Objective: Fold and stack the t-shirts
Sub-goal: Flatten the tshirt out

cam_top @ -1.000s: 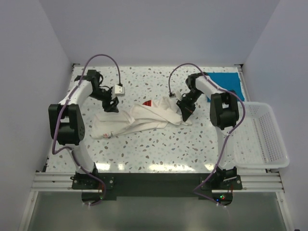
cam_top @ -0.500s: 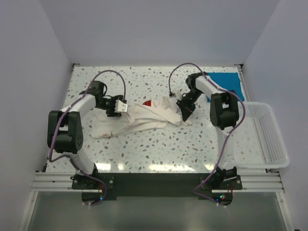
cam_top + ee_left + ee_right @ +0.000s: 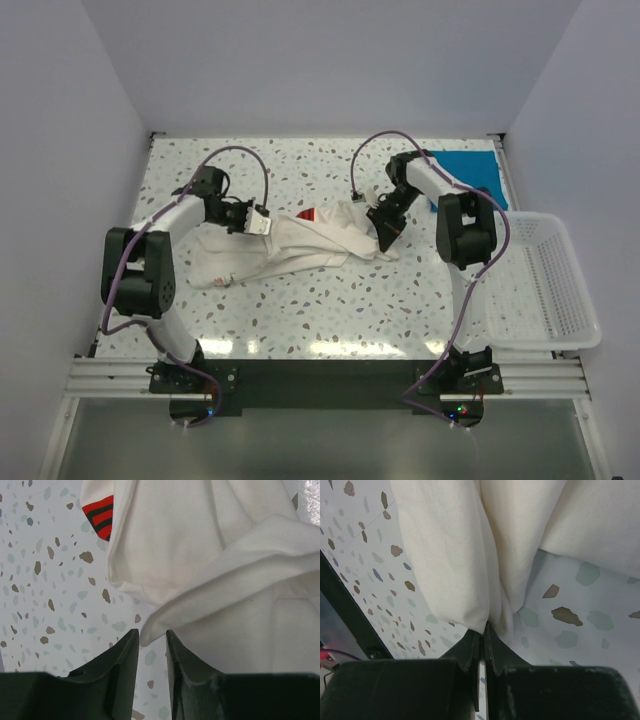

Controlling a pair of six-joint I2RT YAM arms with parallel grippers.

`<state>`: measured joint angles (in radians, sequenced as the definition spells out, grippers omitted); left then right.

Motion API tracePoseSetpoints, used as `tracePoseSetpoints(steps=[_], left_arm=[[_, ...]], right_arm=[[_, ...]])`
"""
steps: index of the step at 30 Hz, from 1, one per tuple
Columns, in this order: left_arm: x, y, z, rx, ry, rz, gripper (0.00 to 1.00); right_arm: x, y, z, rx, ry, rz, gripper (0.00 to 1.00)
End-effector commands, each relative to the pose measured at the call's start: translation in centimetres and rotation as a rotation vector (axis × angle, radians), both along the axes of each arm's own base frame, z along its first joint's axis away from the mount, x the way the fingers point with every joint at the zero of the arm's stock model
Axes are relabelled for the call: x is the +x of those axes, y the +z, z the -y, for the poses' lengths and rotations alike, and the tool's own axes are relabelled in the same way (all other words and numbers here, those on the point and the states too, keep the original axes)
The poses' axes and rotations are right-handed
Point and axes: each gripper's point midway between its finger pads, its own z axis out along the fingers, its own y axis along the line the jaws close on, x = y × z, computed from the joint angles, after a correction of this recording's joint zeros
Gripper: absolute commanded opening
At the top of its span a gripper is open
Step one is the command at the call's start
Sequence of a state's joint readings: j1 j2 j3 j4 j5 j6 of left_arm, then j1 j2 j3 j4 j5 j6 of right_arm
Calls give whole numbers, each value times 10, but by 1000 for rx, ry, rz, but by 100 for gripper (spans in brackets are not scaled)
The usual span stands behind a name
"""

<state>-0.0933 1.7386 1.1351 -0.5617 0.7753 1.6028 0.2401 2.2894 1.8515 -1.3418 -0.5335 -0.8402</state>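
The cream-white cloth t-shirt [image 3: 300, 245], with a small part of its red panel showing, lies crumpled and stretched across the middle of the speckled bench [image 3: 300, 310]. The teal-blue cloth t-shirt [image 3: 465, 168] lies flat, seemingly folded already, at the far right corner, well apart from it.

The right tool [image 3: 484, 630] is clenched on a fold at the right end of the cream shirt. The left tool [image 3: 150, 632] is at the upper left side, its jaws only narrowly apart, with a cloth edge reaching just between the tips; I cannot tell if it is pinched.

I judge the step to be taking hold of the cream shirt to spread it flat before folding. The next move calls for a sure left grip, then lifting and pulling both ends apart evenly.
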Motion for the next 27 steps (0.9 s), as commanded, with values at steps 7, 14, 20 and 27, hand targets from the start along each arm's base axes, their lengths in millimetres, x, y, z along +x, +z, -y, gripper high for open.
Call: tracePoseSetpoints(steps=[7,14,20,27], left_arm=[[-2,-3,11,-7,-86,34,46],[-5,-17,15,25,-132,49,54],[-22,-31,9,81,-205,37,60],[-16,-21,14,47,-184,22,36]], right_arm=[[-45,38,13,-56,-3,-186,0],[-45,36,14,-62,-5,-190,0],[-42,37,14,-65,-8,-185,0],[-39,37,12,-62,-13,-179,0]])
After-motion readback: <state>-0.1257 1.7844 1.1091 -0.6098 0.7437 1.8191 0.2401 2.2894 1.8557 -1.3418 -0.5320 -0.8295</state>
